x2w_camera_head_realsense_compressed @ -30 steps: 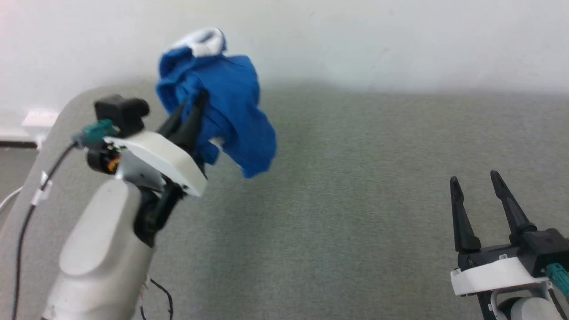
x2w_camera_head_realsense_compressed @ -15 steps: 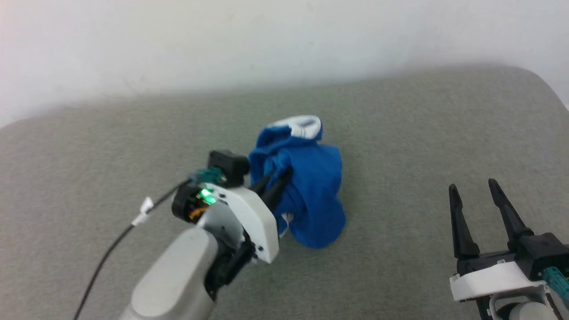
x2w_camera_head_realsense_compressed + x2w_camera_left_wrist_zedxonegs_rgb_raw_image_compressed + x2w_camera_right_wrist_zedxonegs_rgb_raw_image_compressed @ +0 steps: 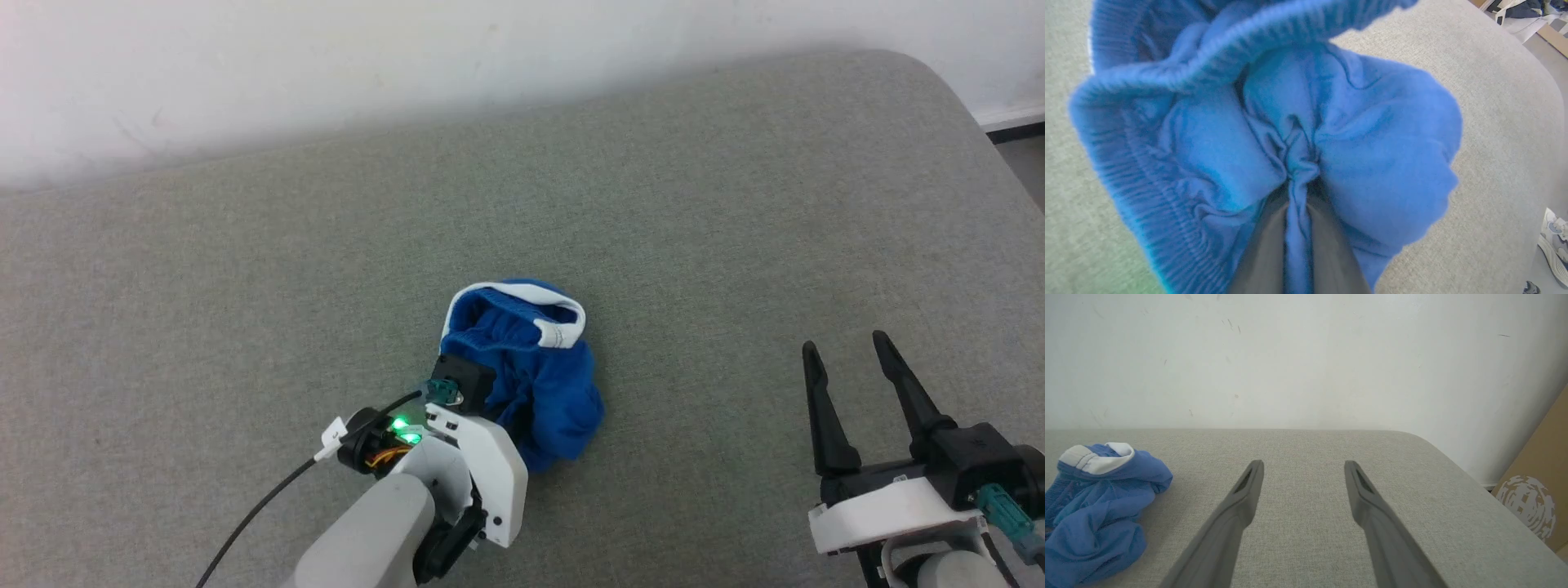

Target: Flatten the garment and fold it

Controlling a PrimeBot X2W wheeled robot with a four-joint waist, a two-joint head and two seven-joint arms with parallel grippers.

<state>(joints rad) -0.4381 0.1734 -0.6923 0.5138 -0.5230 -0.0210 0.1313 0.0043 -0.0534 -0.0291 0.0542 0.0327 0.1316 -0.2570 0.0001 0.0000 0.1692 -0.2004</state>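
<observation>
The garment (image 3: pixel 549 394), bright blue shorts with a white-trimmed gathered waistband, lies in a crumpled heap near the middle of the grey padded surface (image 3: pixel 245 286). My left gripper (image 3: pixel 492 407) reaches into the heap from the near side, tips buried in cloth. In the left wrist view its two dark fingers (image 3: pixel 1265 249) are shut on a pinched fold of the garment (image 3: pixel 1372 143), with the ribbed waistband arching above. My right gripper (image 3: pixel 845 345) stands open and empty at the lower right, well apart from the heap. In the right wrist view the right gripper (image 3: pixel 1302 469) holds nothing, and the garment (image 3: pixel 1098 506) lies far left.
A white wall (image 3: pixel 408 49) runs along the far side of the surface. The surface's rounded right edge (image 3: pixel 976 122) drops to the floor. A cardboard box (image 3: pixel 1535 498) stands past that corner. A shoe (image 3: pixel 1551 241) lies on the floor.
The head view has shifted, so the camera moved. The garment hung from my left gripper above the surface; now it rests bunched on it, still gripped. The right gripper stays open.
</observation>
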